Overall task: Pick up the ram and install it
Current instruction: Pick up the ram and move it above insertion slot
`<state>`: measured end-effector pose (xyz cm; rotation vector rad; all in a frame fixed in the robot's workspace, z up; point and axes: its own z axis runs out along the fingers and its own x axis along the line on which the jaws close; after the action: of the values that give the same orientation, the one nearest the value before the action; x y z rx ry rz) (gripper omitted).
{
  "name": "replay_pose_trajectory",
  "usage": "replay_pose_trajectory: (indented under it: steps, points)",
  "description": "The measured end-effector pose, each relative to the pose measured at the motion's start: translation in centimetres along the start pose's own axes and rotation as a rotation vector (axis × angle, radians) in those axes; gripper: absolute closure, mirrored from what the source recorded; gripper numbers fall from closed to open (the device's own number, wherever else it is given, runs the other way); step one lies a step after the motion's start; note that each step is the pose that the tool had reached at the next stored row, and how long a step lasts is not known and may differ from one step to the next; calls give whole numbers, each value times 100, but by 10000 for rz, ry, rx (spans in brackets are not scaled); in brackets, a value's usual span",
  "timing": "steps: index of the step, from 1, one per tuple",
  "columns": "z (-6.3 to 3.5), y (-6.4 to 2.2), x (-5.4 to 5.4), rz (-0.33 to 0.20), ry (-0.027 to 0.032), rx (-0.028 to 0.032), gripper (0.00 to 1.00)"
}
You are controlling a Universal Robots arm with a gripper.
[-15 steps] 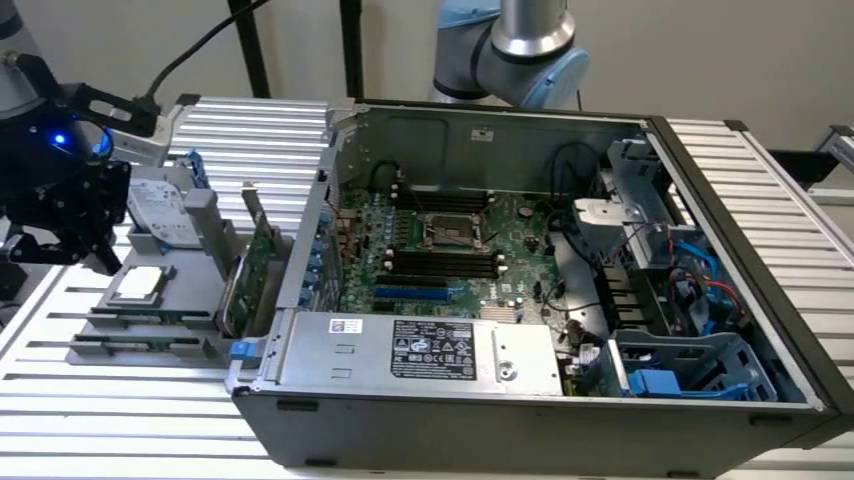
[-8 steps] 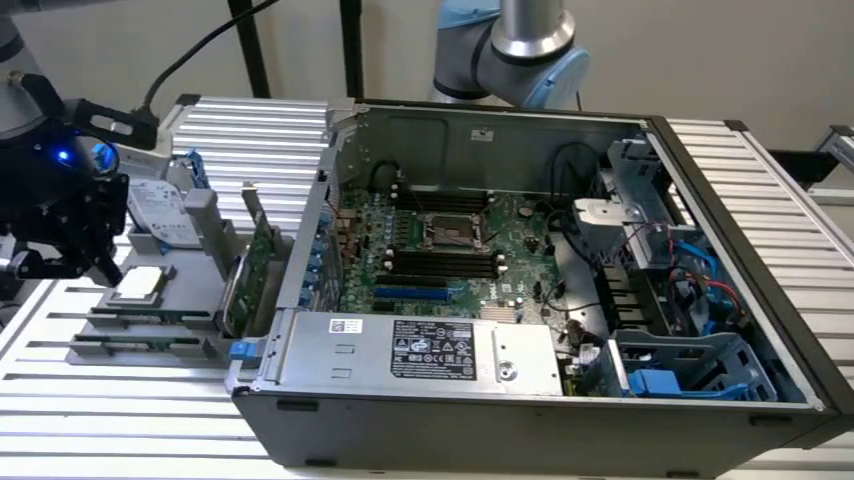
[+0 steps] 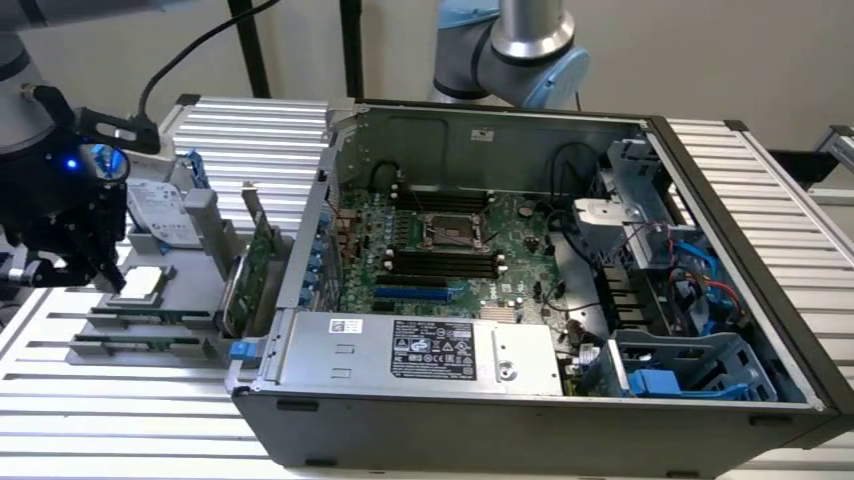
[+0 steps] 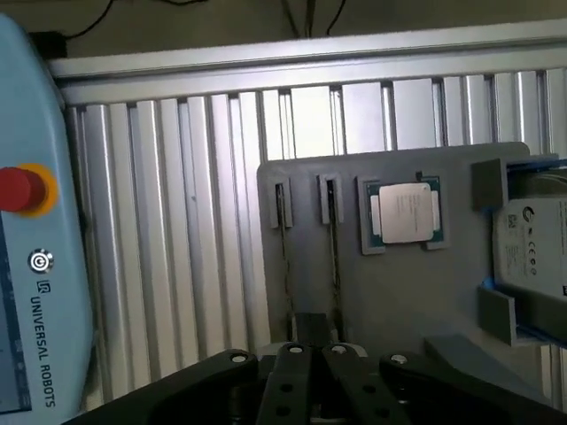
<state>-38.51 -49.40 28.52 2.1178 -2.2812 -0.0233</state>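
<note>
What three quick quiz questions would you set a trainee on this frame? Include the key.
1. True or false: the ram already sits in the motherboard memory slots.
2. The gripper is over: A) the parts tray; B) the power supply; C) the drive cage.
3. Fill in: the square chip lying flat on the tray next to the ram slots is the ____.

Key: 1 false, it stands on edge in the tray; 2 A; 3 CPU.

Thin ram (image 4: 334, 266) stands edgewise, slotted in gray holder (image 4: 403, 297).
</note>
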Motion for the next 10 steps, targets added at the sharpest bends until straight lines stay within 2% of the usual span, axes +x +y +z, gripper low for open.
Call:
replay_pose_trajectory:
  steps: [3, 10]
  points:
    - [43, 7, 2, -361, -3, 23, 0]
    - [180, 10, 10, -981, -6, 28, 0]
